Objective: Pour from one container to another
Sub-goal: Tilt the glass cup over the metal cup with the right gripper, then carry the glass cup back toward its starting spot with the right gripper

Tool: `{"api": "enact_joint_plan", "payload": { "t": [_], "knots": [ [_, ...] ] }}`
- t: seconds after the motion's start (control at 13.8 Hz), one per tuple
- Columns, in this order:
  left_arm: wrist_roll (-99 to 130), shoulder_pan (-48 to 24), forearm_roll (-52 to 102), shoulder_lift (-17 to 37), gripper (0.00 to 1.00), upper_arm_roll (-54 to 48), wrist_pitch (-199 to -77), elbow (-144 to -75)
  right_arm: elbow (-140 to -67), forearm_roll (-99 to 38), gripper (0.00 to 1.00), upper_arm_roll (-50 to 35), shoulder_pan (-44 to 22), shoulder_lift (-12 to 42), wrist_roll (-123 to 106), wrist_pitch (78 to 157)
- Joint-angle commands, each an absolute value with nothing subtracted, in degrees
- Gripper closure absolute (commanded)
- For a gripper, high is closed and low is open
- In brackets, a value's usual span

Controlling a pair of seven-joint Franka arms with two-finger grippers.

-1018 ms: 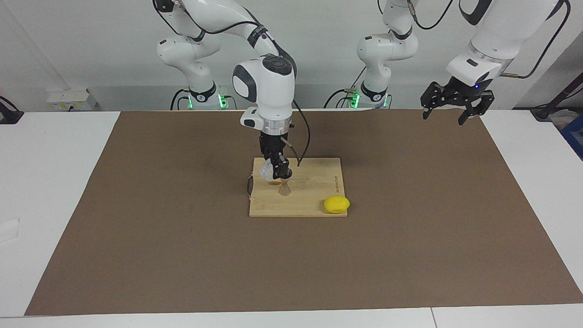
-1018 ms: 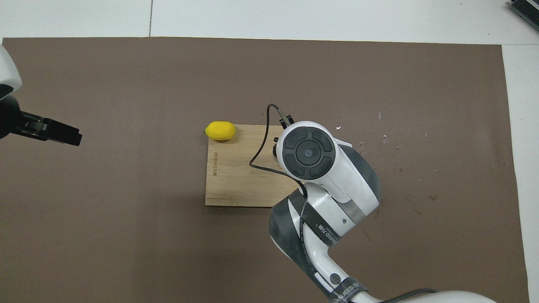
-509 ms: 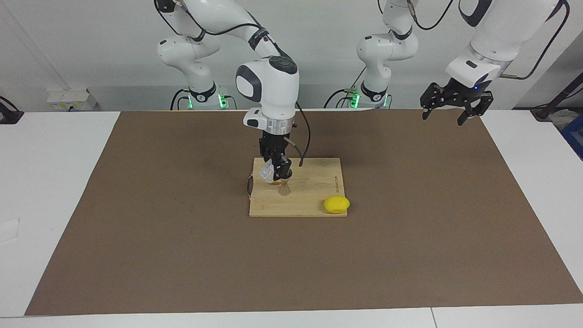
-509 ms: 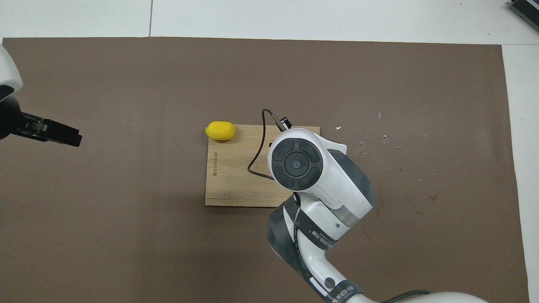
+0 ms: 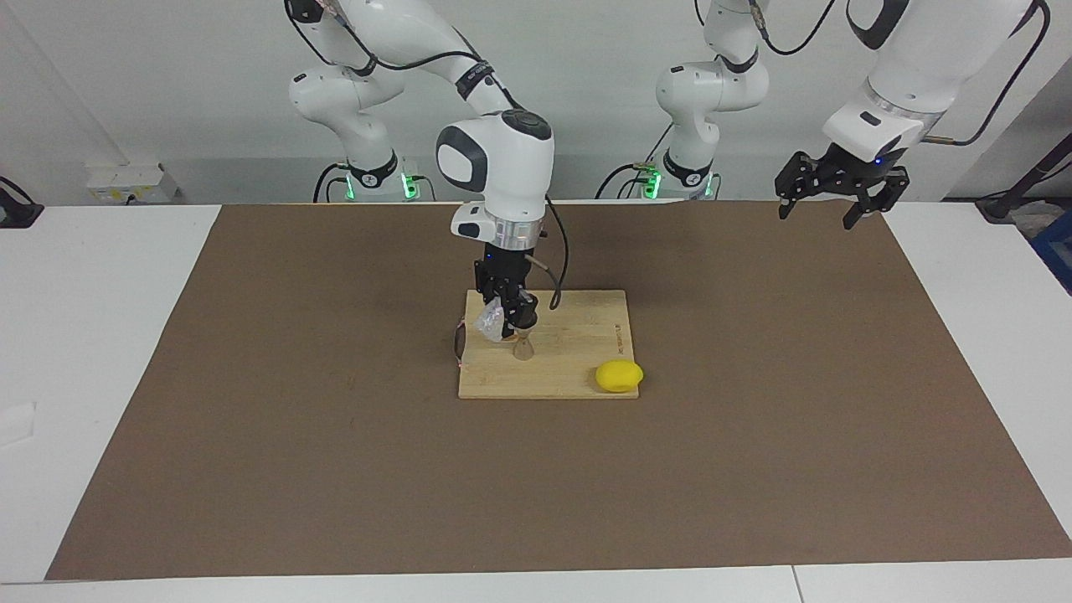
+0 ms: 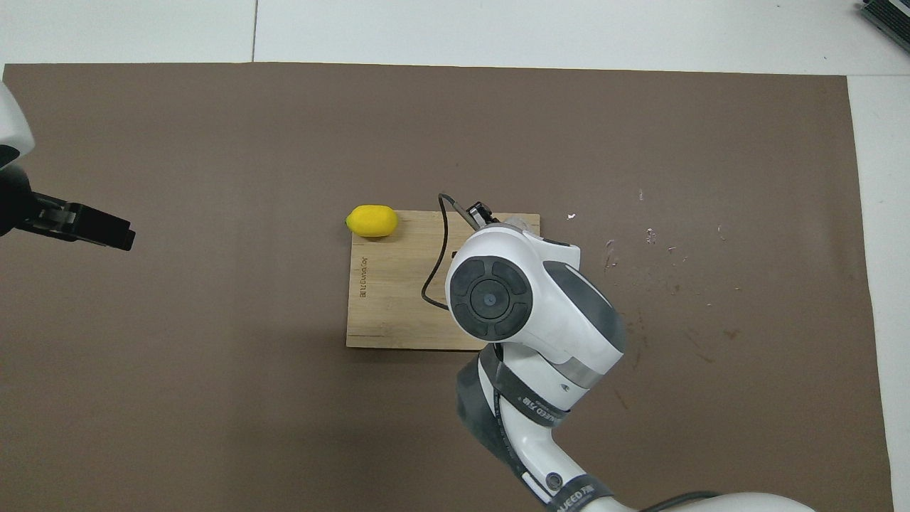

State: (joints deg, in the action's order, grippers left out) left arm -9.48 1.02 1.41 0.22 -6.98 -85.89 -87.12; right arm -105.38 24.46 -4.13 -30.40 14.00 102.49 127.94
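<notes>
In the facing view, my right gripper [image 5: 509,314] is shut on the small clear cup [image 5: 489,321] and holds it tilted just above the metal hourglass jigger [image 5: 523,347]. The jigger stands upright on the wooden cutting board [image 5: 578,343]. In the overhead view the right arm's wrist covers the jigger and most of the cup, and only the cup's edge and the board [image 6: 391,291] show. My left gripper [image 5: 829,205] waits open and empty, high over the mat at the left arm's end of the table; it also shows in the overhead view [image 6: 89,227].
A yellow lemon [image 5: 619,376] [image 6: 372,221] lies at the board's corner that is farthest from the robots, toward the left arm's end. A brown mat [image 5: 335,452] covers the table. A cable loops from the right wrist over the board.
The right arm's wrist has swung slightly toward the robots while the gripper keeps the cup tilted over the jigger. The left gripper has barely moved.
</notes>
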Motion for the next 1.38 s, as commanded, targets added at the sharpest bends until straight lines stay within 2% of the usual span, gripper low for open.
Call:
{"api": "enact_joint_plan", "payload": {
  "t": [0.0, 0.51, 0.94, 1.31],
  "knots": [
    [-9.3, 0.7, 0.4, -1.4, 0.00, -6.6, -85.6, -88.8, -108.5, 27.4, 0.94, -4.1, -30.8, 12.0, 104.1, 130.2],
    [-9.3, 0.7, 0.4, -1.4, 0.00, -6.6, -85.6, -88.8, -107.5, 27.6, 0.94, -4.4, -30.6, 12.2, 104.1, 129.4],
    [-9.3, 0.7, 0.4, -1.4, 0.00, -6.6, -85.6, -88.8, -105.2, 13.7, 0.93, -4.3, -29.4, 12.8, 103.9, 127.6],
    [-9.3, 0.7, 0.4, -1.4, 0.00, -6.6, -85.6, -88.8, -105.1, 9.9, 0.93, -4.4, -25.9, 12.9, 102.5, 127.6]
  ]
}}
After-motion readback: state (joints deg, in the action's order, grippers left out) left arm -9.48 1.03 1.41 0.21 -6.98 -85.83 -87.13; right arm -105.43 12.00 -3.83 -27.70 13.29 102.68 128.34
